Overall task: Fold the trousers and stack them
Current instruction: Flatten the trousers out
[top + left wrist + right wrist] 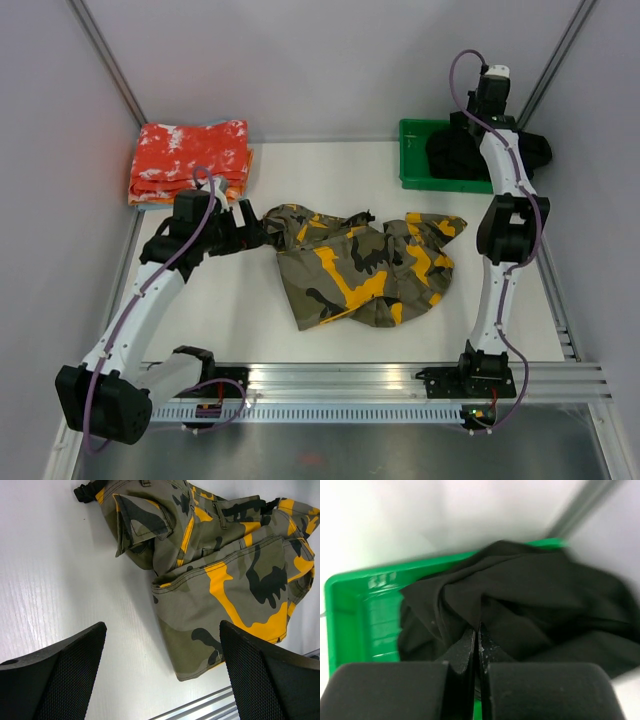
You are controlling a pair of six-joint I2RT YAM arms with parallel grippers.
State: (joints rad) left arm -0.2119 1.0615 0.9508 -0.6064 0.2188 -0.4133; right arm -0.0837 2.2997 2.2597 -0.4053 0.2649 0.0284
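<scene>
The camouflage trousers (365, 265) lie crumpled in a heap on the white table, olive-grey with black and yellow-orange patches. In the left wrist view the trousers (225, 570) fill the upper right, a pocket flap standing up. My left gripper (250, 232) is open and empty at the heap's left end, well above the table; its jaws (162, 630) stand wide apart over the table and a cloth corner. My right gripper (478, 627) is at the back right over the green bin (415, 160), its jaws shut with a raised fold of the black garment (545, 605) at their tips.
A stack of folded red-orange white-speckled cloths (190, 160) sits at the back left. The green bin (355, 615) holds the black garment (455, 155). A metal rail (400, 380) runs along the near edge. Grey walls enclose the back and sides.
</scene>
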